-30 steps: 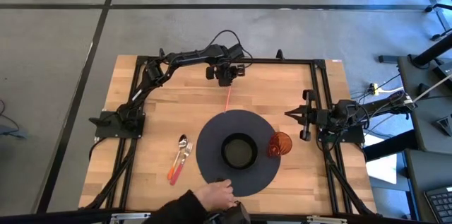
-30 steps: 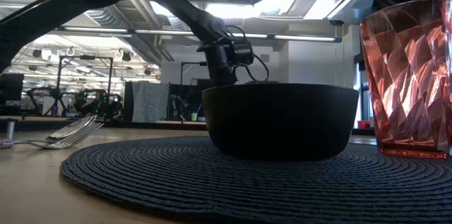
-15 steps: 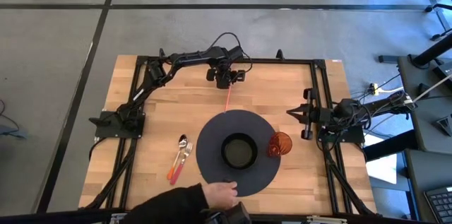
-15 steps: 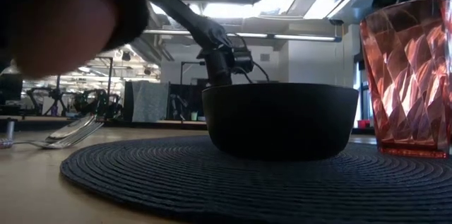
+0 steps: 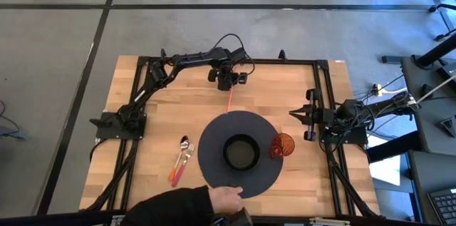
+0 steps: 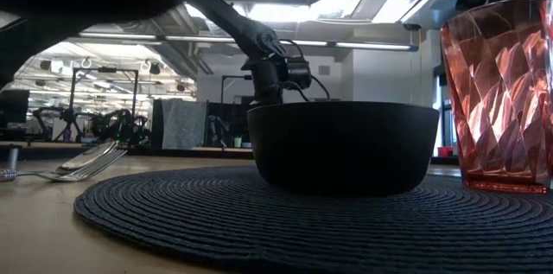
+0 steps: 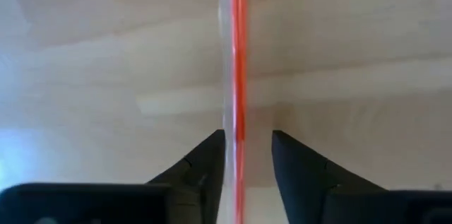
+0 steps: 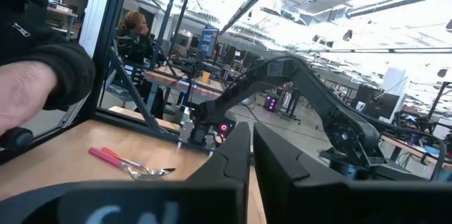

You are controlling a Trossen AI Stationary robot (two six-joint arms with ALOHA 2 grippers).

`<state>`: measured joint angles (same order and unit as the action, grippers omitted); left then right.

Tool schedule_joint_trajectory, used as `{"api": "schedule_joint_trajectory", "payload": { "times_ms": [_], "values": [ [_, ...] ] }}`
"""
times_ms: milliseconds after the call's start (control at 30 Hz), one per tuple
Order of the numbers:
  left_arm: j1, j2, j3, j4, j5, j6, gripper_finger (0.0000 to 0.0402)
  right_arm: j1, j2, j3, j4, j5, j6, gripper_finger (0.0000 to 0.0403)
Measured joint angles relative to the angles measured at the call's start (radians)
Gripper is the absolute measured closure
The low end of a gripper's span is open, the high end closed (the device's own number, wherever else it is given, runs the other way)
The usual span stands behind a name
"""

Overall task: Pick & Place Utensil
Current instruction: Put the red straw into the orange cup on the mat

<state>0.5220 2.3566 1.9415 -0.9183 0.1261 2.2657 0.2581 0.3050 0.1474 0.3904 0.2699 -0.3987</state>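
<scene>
A thin red utensil [image 5: 229, 99] lies flat on the wood near the table's far edge, between the far frame and a round dark placemat [image 5: 212, 139]. My left gripper [image 5: 228, 83] hangs over its far end, pointing down and open. In the left wrist view the red utensil [image 7: 239, 54] runs between the two fingers, close beside one of them, and my left gripper [image 7: 248, 155] leaves a gap on the other side. My right gripper [image 5: 292, 115] waits at the table's right side, shut. My left gripper stands astride the red utensil's far end [image 7: 238, 128] from above, fingers across it. One finger [image 7: 212, 159] is right beside the utensil, but I cannot tell whether it touches. The utensil lies flat on the table.
A dark bowl [image 5: 241, 152] stands on the placemat, with an orange cup [image 5: 282, 145] at its right rim. A spoon and fork [image 5: 182, 156] lie left of the mat. A person's hand [image 5: 224, 199] rests at the mat's near edge. Bare wood lies at the far left and far right.
The person's dark-sleeved arm has come further in over the table's near edge, while the hand has stayed at the placemat's near rim. Both arms have kept almost still.
</scene>
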Motion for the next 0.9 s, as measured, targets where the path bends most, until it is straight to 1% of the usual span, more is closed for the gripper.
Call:
{"api": "schedule_joint_trajectory", "payload": {
  "times_ms": [200, 333, 500, 633, 700, 767, 900],
  "values": [
    [-0.023, -0.002, 0.0, -0.027, -0.003, -0.004, 0.0359, 0.0, 0.0, 0.0, 0.006, 0.0, -0.048, 0.0395],
    [-0.032, -0.011, 0.0, -0.08, -0.019, -0.042, 0.0395, 0.0, 0.0, 0.0, 0.008, 0.0, -0.059, 0.0399],
    [-0.033, -0.02, 0.0, -0.158, -0.069, -0.095, 0.0399, 0.0, 0.0, 0.0, 0.009, 0.0, -0.081, 0.0385],
    [-0.029, -0.02, 0.0, -0.127, -0.082, -0.1, 0.04, 0.0, 0.0, 0.0, 0.009, 0.001, -0.081, 0.0382],
    [-0.026, -0.02, 0.0, -0.101, -0.063, -0.083, 0.0399, 0.0, 0.0, 0.0, 0.009, 0.0, -0.085, 0.0386],
    [-0.022, -0.02, 0.0, -0.071, -0.021, -0.064, 0.04, 0.0, 0.0, 0.0, 0.01, 0.001, -0.086, 0.0393],
    [-0.022, -0.02, 0.0, 0.015, 0.062, -0.084, 0.0399, 0.0, 0.0, 0.0, 0.01, 0.0, -0.085, 0.0399]
  ]
}}
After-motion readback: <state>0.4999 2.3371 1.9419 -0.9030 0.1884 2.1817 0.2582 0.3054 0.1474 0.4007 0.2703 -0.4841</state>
